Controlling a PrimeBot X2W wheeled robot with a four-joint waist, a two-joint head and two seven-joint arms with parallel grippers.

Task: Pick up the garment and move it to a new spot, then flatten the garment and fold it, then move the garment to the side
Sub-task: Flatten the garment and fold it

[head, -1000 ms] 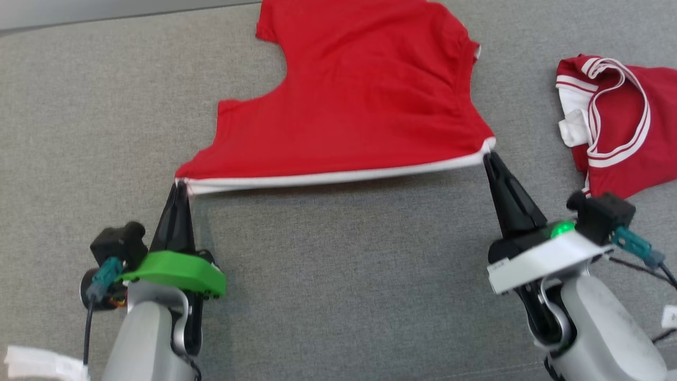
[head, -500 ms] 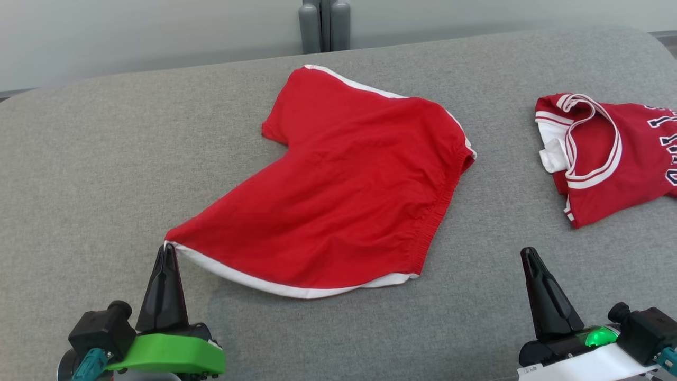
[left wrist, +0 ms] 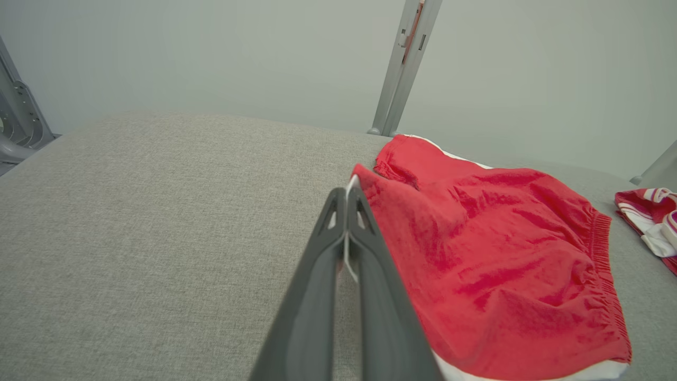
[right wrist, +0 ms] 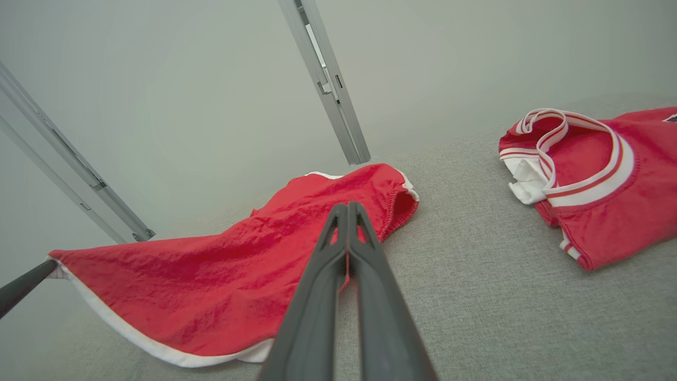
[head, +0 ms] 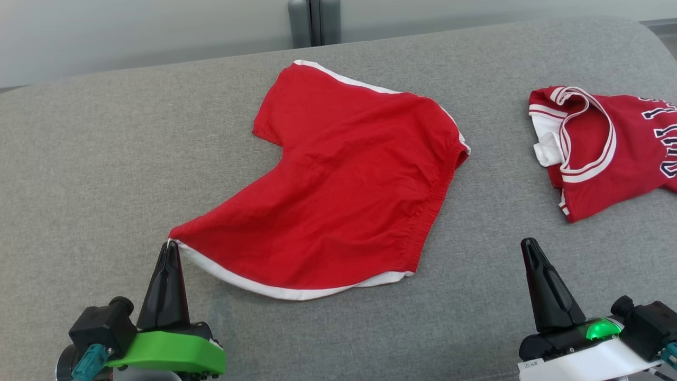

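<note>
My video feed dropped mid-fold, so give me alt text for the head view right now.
The red shorts with white trim lie spread on a grey cushion, with the left gripper shut on their near-left hem corner. The right gripper is shut and empty at lower right, apart from them. A red jersey lies at the right edge.

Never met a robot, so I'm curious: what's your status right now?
Left gripper shut on hem corner of red cloth shorts. Right gripper shut, empty. Red-and-white jersey lies apart, not blocking.
</note>
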